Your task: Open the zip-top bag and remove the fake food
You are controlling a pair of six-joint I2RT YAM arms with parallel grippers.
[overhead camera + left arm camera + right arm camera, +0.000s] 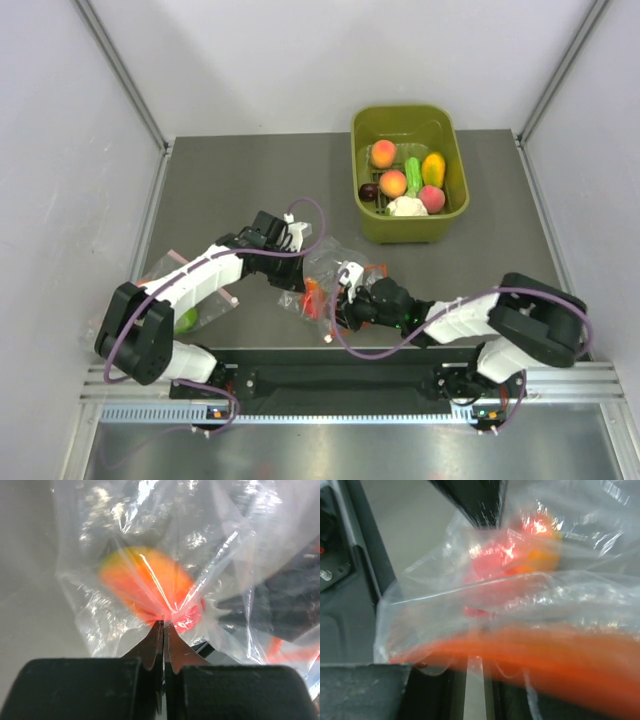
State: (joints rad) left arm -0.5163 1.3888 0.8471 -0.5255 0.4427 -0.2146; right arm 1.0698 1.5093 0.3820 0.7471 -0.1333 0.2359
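Nearest the bases, the right gripper (345, 305) sits at 5 o'clock of the zip-top bag (325, 268), mid-table. The orange zip strip (560, 665) is smeared right across its fingers, so I can't tell if they're pinching it. The left gripper (163, 626), at the bag's 9 o'clock, is clamped tight on a fold of plastic, with an orange-red fake food (147, 585) piece inside just past it. The green bin (365, 215) is farther off at 1 o'clock.
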